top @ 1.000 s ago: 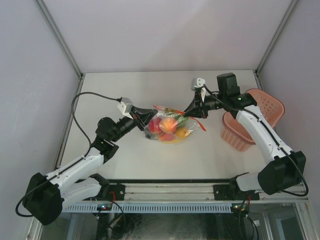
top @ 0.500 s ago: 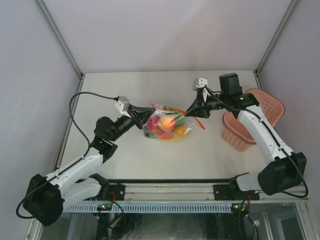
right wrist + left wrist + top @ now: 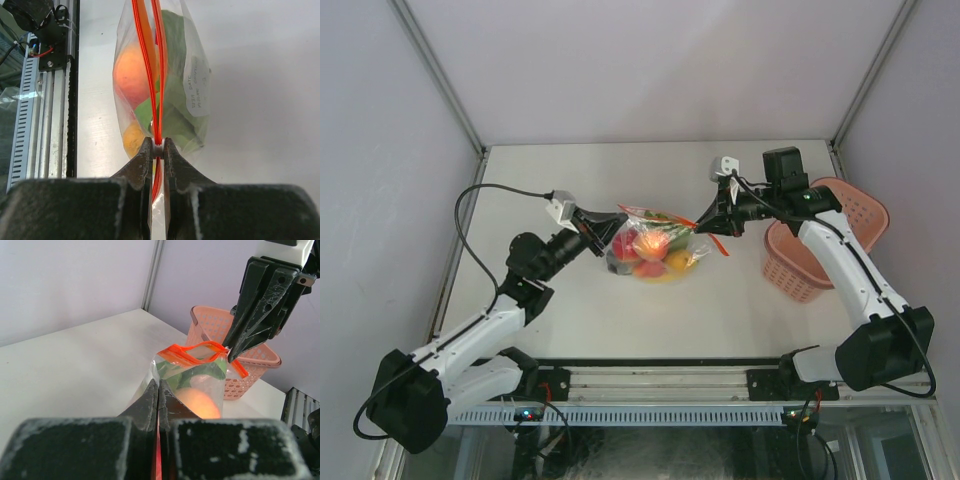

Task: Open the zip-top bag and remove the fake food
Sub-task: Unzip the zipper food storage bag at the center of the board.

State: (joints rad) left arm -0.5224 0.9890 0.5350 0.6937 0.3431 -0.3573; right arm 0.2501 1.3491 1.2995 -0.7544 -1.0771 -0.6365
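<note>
Orange zipper strip (image 3: 145, 60) is the thing to watch. Between the two arms, over the middle of the table (image 3: 570, 180), hangs the zip-top bag (image 3: 653, 250). Can't tell if its bottom touches down. All the fake food (image 3: 650, 243) is inside: a peach-coloured round fruit, something yellow low down, a green leaf.

On the bag's left edge the left gripper (image 3: 601, 230) is pinched tight. At the strip's right end the right gripper (image 3: 703, 218) is pinched tight too, with both tracks running into its jaws. The left wrist view shows the mouth bowed apart in the middle, so I judge the seal partly parted. The ends are unclear.

How I'd do it:
- The right jaws appear to hold both tracks together, so pulling the arms apart would just stretch the strip flat.
- Better to get one lip per gripper, then pull across the mouth, not along it.
- Slow, short pull. The film looks thin and slick, so it could slip out or tear at a corner.
- Hold the mouth upward so pieces don't spill early.

The pink basket (image 3: 825, 240) sits beside the right arm, apart from the bag.
</note>
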